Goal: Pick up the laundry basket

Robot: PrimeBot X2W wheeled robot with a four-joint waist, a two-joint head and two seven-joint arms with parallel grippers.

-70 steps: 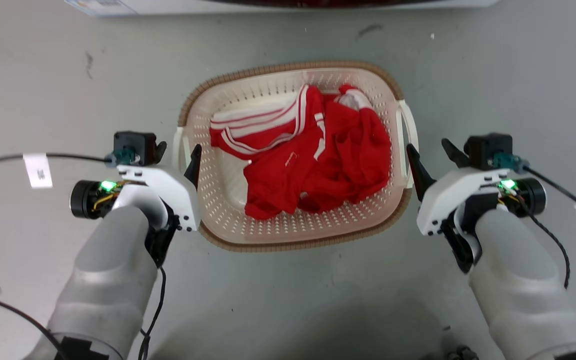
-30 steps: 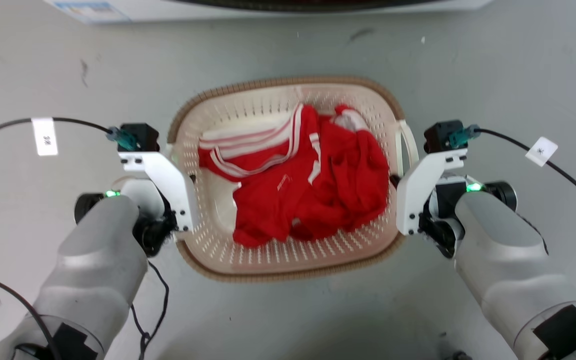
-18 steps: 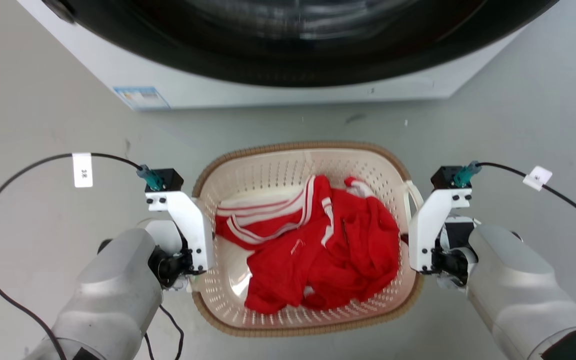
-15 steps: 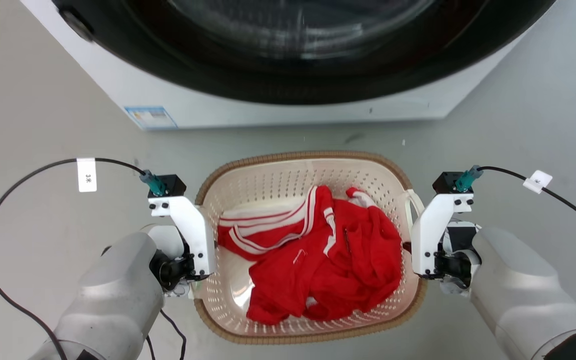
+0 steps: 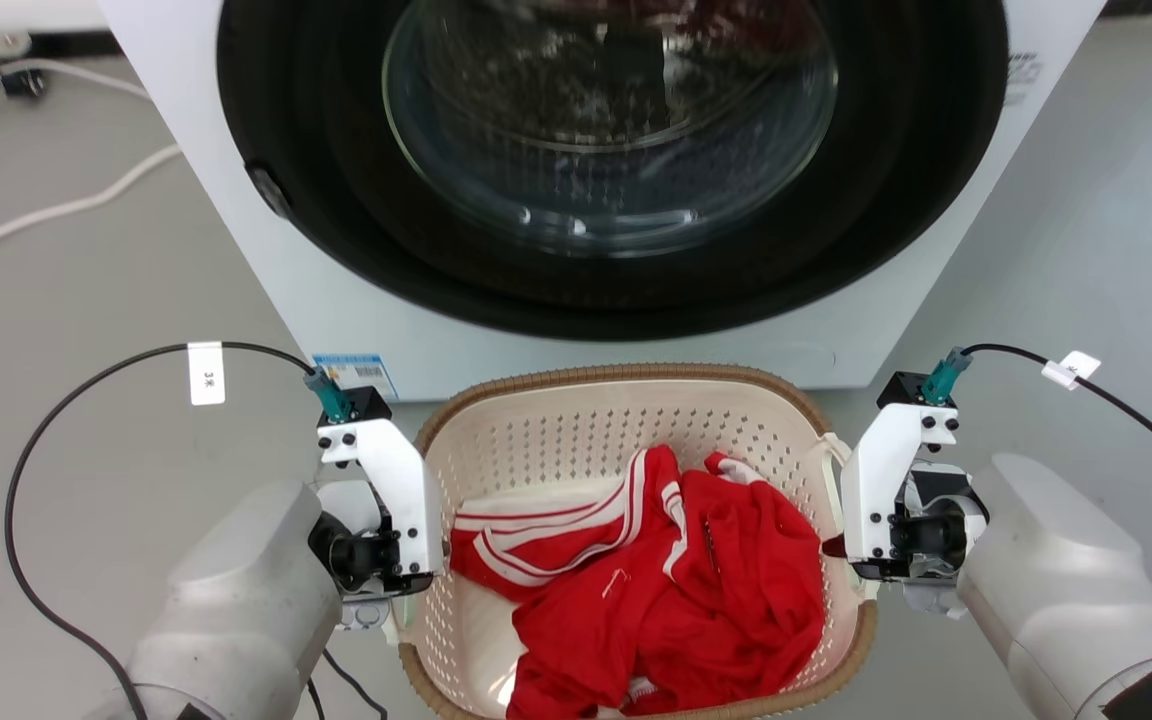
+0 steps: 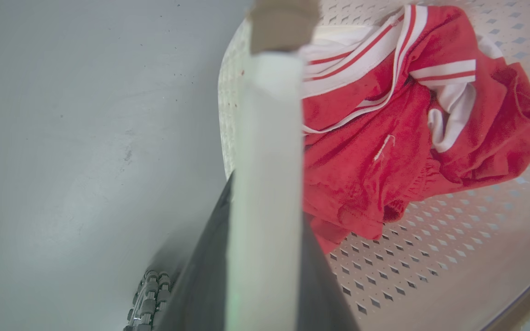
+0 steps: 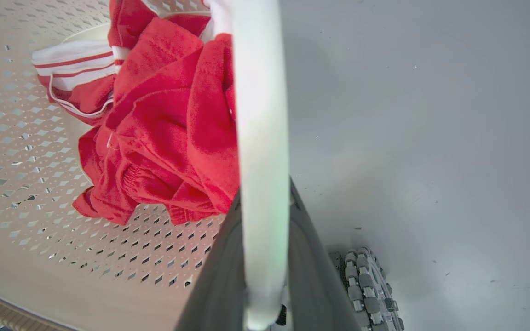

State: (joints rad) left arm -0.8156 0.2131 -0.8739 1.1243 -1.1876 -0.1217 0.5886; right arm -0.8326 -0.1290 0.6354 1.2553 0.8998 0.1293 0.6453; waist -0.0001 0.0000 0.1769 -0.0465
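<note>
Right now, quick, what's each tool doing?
Left tool: shut on the laundry basket, left handle.
Right tool: shut on its right handle.

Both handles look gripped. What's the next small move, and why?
The left end effector and right end effector each clamp a white loop handle of the cream perforated plastic laundry basket, holding red white-striped clothes, close before the white washer. Probably raise both arms together, level, so nothing tips or bumps the washer.

Laundry basket (image 5: 576, 440) — cream, perforated, brown woven rim — upright, near washer (image 5: 336, 300).
</note>
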